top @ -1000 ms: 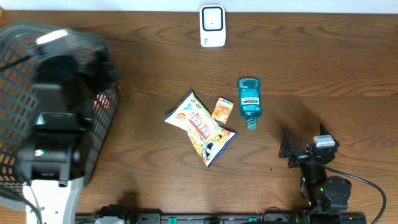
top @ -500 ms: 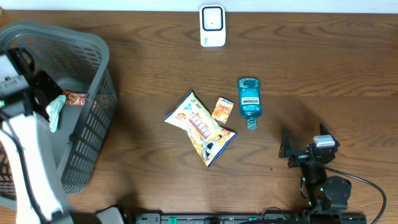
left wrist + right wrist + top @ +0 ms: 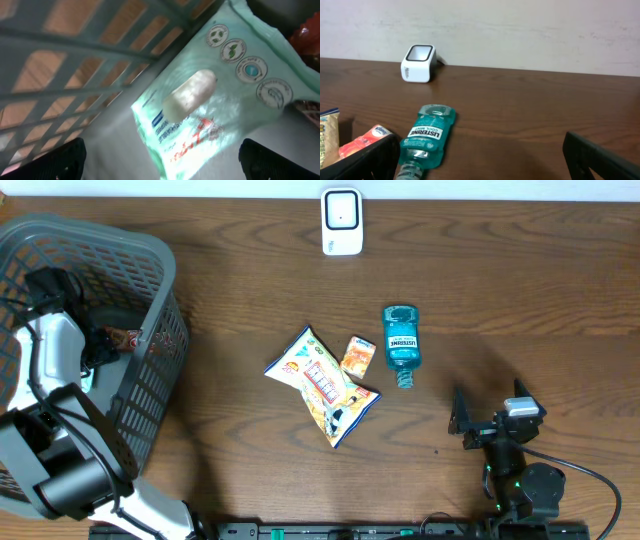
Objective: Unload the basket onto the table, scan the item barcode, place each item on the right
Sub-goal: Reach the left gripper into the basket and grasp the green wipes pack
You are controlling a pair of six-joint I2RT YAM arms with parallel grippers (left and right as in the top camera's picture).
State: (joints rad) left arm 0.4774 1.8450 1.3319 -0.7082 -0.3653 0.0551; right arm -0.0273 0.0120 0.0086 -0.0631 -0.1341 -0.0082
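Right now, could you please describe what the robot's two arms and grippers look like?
The left arm has rounded white links with black joints. The right arm is black, with small green lights, a silver-grey block at its wrist and a thin black cable trailing from its wrist. The left gripper and right gripper each have two plain black fingers.

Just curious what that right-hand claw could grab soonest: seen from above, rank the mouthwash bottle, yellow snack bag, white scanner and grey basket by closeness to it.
1. Mouthwash bottle, just ahead-left of the right gripper.
2. Yellow snack bag, table middle.
3. White scanner, far edge.
4. Grey basket, far left.
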